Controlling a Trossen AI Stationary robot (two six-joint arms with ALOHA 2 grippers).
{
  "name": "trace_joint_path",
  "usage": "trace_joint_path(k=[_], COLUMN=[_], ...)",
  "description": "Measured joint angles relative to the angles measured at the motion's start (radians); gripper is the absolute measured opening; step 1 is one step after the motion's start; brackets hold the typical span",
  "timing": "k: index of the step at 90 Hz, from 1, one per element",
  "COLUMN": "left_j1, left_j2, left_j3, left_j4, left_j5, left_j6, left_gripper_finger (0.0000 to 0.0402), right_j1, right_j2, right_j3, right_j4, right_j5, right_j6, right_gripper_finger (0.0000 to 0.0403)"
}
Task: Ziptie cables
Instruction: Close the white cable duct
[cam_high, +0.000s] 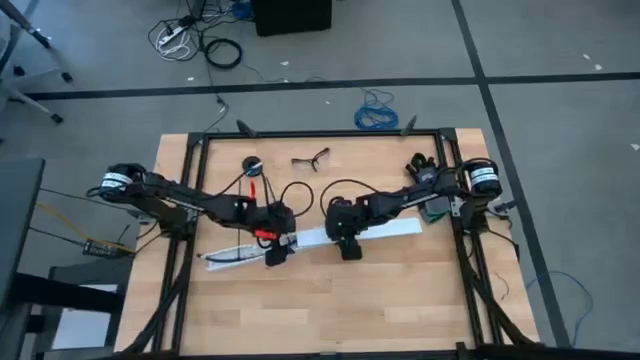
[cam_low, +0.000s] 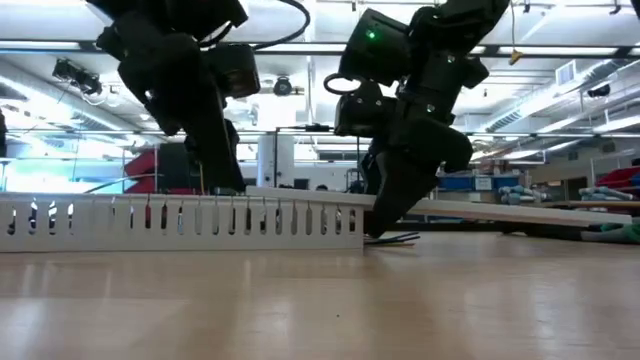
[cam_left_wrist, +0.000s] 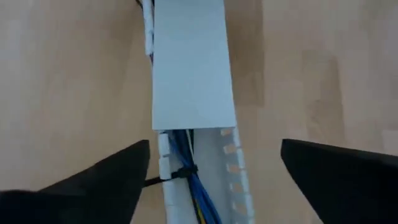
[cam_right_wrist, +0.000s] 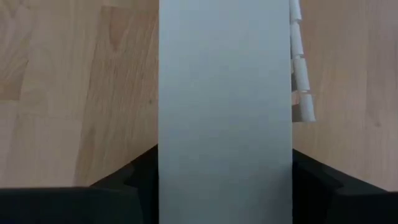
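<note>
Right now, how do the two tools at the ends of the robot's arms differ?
The left tool is open, its fingers spread wide on either side of the white slotted duct; the right tool is shut on the duct's flat cover. The left tool hangs over the uncovered stretch where the cables show; the right tool is on the cover just past the duct's end. Both are dark, two-fingered and low over the table.

A white slotted duct (cam_low: 190, 222) stands on the table (cam_low: 320, 300) (both dark arms reaching down behind it).
</note>
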Motion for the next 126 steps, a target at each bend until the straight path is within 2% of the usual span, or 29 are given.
trace_joint_path(k=[11,30,50,126], left_j1=[-0.019,-0.032,-0.034,-0.034], left_j2=[0.029,0.124,0.146,0.214], left_j3=[0.000,0.000,0.000,0.003], left_j4=[0.003,0.044,0.056,0.059], left_j5=[-0.081,-0.074,-0.093,-0.102], left_j6=[0.000,-0.021,-0.008,0.074], left_gripper_finger=[0.0374,0.0374,0.0370,0.0253], right_j1=[-0.001,-0.001,-0.001,0.009], right_j2=[0.000,0.000,0.000,0.000], right_j3=[0.000,0.000,0.000,-0.001], right_j4=[0.000,0.002,0.002,0.015], right_j5=[0.000,0.001,0.001,0.039], right_j6=[-0.001,-0.001,-0.001,-0.069], right_gripper_finger=[0.0227,0.0226,0.0226,0.0226])
